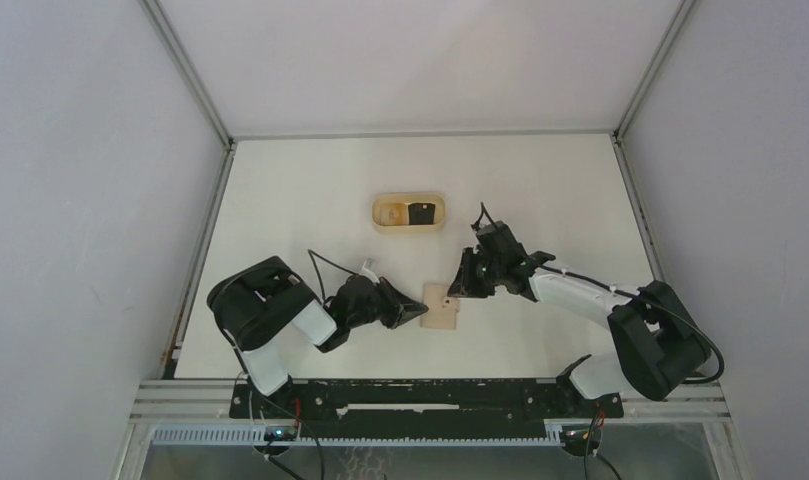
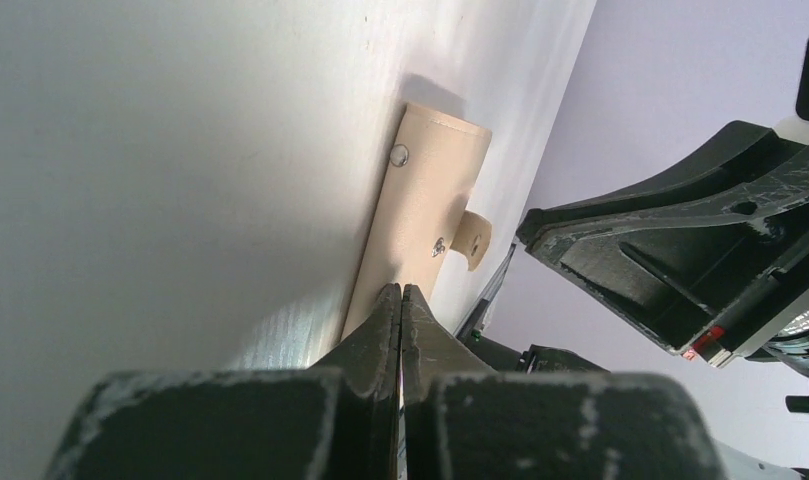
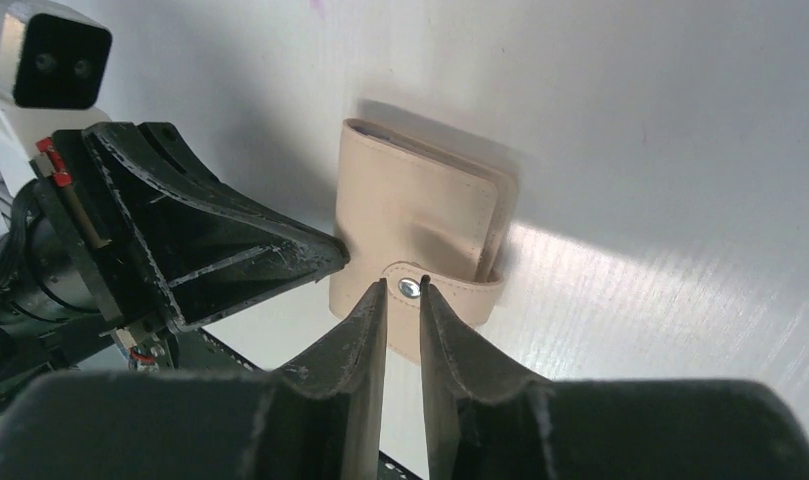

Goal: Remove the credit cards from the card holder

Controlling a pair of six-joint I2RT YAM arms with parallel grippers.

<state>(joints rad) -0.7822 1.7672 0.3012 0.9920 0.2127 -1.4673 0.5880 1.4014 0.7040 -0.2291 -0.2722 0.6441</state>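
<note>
**Lower left of centre, overhead view:** my left gripper (image 1: 420,310) has its jaws pressed together, and its tip touches the left edge of the tan card holder (image 1: 443,308). The holder lies flat on the white table (image 1: 310,200) at mid-frame.

**Above them:** a tan oval tray (image 1: 380,213) contains a dark flat item (image 1: 420,213). I cannot tell whether it is a card.

**Right of the holder:** my right gripper (image 3: 402,290) has its jaws narrowly apart, and its tips straddle the metal snap (image 3: 410,288) on the strap (image 3: 455,298). It clamps nothing that I can see.

**Progress, as I judge it:** early. The holder is folded shut and no card protrudes from it. Opening it and extracting the cards remain.
</note>
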